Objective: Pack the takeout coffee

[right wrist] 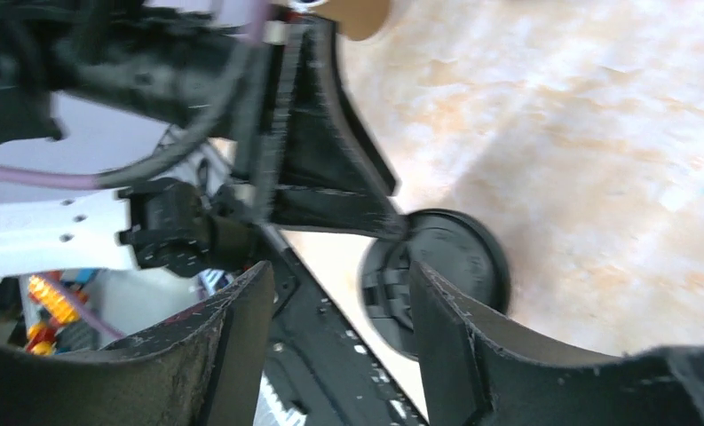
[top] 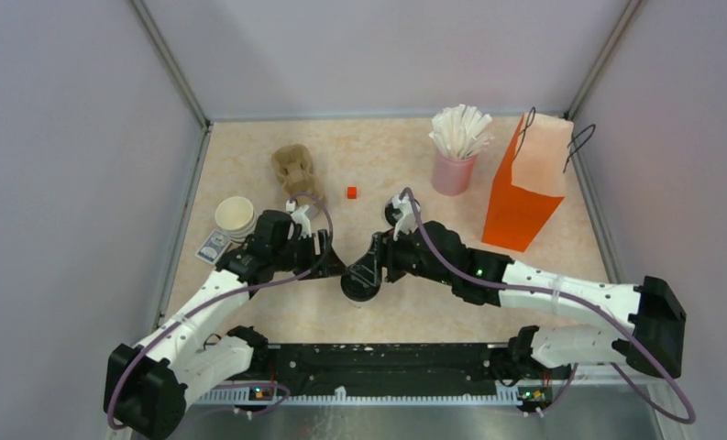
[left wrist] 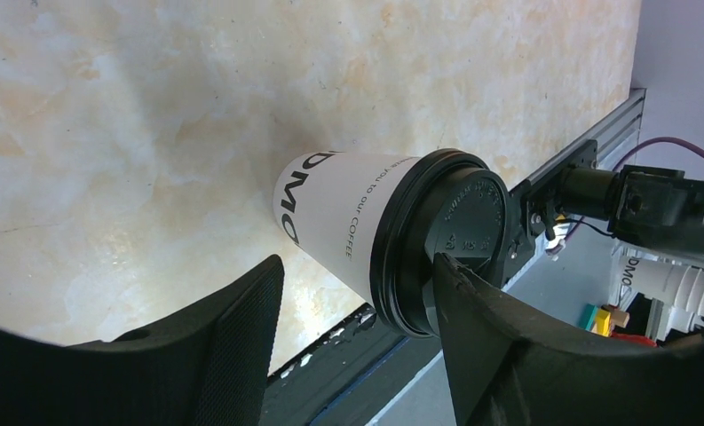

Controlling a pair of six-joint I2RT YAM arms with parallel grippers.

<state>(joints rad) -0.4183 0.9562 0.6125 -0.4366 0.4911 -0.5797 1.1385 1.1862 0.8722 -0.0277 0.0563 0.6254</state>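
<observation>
The left fingers (left wrist: 233,346) and right fingers (right wrist: 241,346), both spread and empty, flank the takeout coffee (top: 359,282) at the near middle of the bench (top: 387,174); light, crushable paper likely wants a gentle hold below the lid (left wrist: 459,240).

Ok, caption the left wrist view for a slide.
Left gripper, open, beside the lidded cup on the marbled table.

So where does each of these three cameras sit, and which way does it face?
Top external: above and behind, looking down on the table; left arm and right arm show whole.
Left wrist: on the left arm, facing the lidded coffee cup side-on; own fingers frame it.
Right wrist: on the right arm, facing the cup's black lid; own fingers show.
Shared: both wrist views hold that lid.
</observation>
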